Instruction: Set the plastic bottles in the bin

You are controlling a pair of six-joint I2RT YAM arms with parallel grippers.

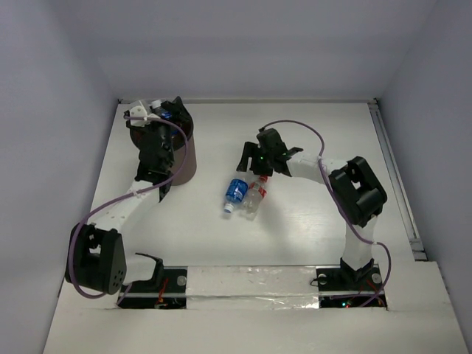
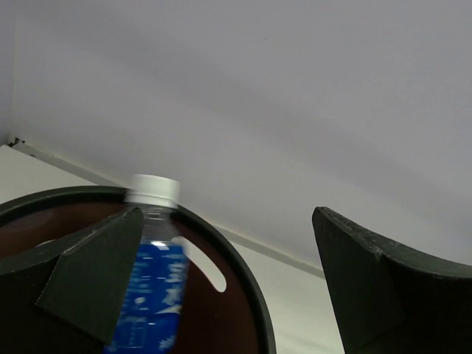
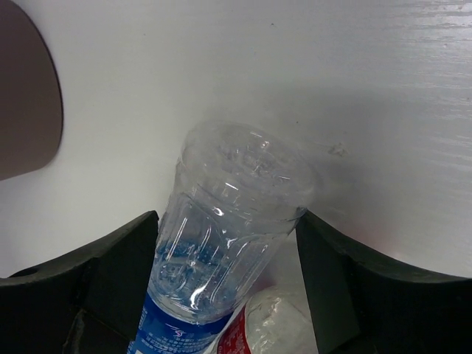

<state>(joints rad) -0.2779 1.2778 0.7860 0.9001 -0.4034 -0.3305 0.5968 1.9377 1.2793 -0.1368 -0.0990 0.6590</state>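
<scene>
The right gripper (image 3: 227, 221) stood wide, its two dark fingers (image 3: 103, 280) on either side of a clear bottle (image 3: 236, 214) that lay on the white table (image 3: 369, 88). The bottle's ribbed base pointed away from the camera, and its blue label showed at the lower edge of the view. It nearly filled the gap between the fingers; whether either finger touched it could not be told. A second bottle (image 3: 269, 321), with a red label, lay against it at the bottom, mostly cut off. A curved part of the brown bin (image 3: 26, 110) showed at the left edge, well apart from the bottles. A small scuff (image 3: 338, 150) marked the table just right of the clear bottle's base.
</scene>
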